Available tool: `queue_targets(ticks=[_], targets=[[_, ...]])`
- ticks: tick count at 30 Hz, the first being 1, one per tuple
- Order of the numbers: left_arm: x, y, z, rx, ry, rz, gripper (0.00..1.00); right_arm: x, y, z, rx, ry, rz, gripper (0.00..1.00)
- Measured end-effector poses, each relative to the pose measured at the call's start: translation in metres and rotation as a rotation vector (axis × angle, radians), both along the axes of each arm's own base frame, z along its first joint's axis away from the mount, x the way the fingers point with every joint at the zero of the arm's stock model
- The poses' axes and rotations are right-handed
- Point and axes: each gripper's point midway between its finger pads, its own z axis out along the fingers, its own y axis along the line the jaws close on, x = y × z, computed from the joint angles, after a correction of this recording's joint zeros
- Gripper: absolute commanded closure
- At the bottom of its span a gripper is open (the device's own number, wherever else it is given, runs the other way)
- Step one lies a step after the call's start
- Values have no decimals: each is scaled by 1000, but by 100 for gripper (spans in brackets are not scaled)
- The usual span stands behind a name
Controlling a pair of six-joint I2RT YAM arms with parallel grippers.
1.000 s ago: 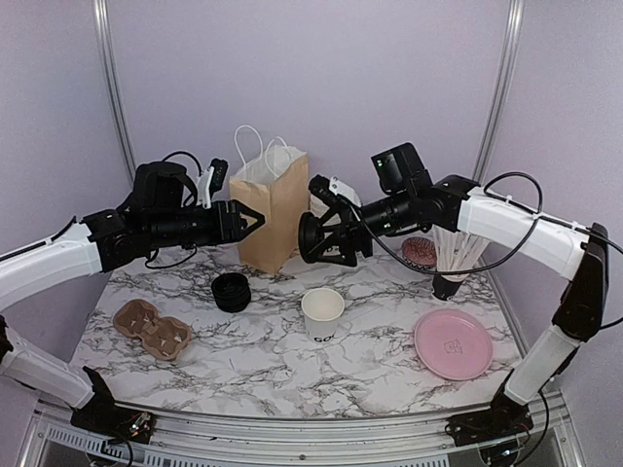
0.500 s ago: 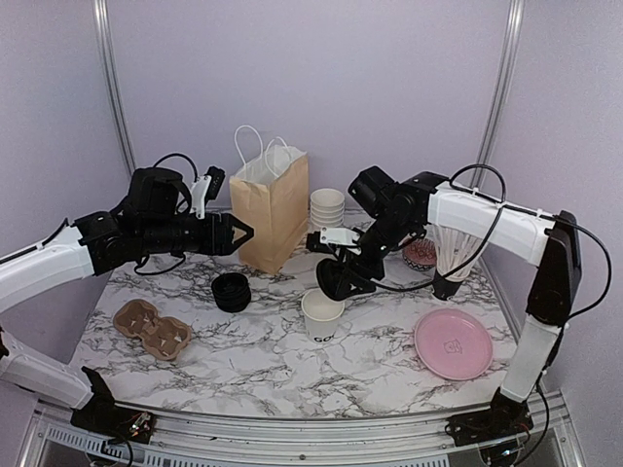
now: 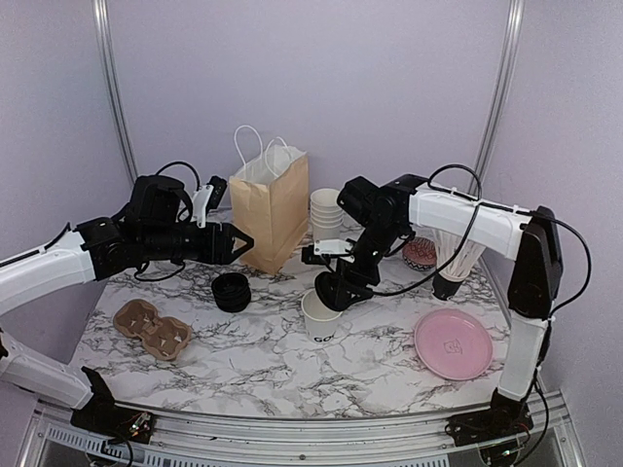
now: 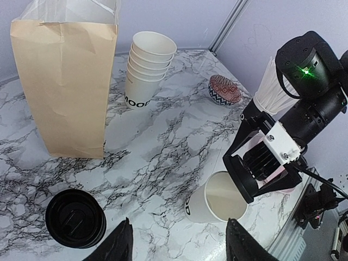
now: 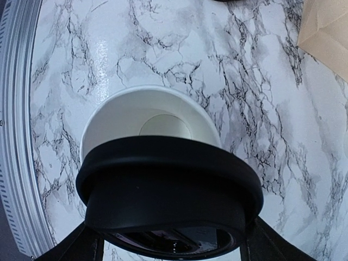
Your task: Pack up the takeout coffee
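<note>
The takeout coffee cup (image 3: 324, 319), white paper with dark lettering, stands lidless mid-table; it also shows as the cup (image 4: 215, 198) and from above as the cup (image 5: 147, 117). My right gripper (image 3: 329, 287) hangs just over its far rim, shut on a black lid (image 5: 168, 185) held tilted; the lid (image 4: 237, 176) overlaps the rim. In its own view the right gripper (image 5: 171, 234) has one finger on each side of the lid. My left gripper (image 3: 241, 240) hovers left of the bag, open and empty; in the left wrist view the left gripper (image 4: 179, 244) looks down at the cup.
A brown paper bag (image 3: 273, 209) stands at the back with stacked white cups (image 3: 326, 209) to its right. A stack of black lids (image 3: 232, 291) and a cardboard carrier (image 3: 151, 328) lie on the left. A pink plate (image 3: 453, 343) and patterned bowl (image 3: 421, 253) sit on the right.
My right gripper has swung down and forward from beside the bag, bringing the black lid over the cup. My left gripper has dropped slightly and stays open.
</note>
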Motion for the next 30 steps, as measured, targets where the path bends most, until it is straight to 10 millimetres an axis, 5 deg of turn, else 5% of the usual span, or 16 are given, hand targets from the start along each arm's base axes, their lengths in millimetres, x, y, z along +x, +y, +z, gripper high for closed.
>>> queue_targets(ticks=[30], targets=[[-5,1,-11,10,18,-17,42,-11,10,0,-11,54,36,27]])
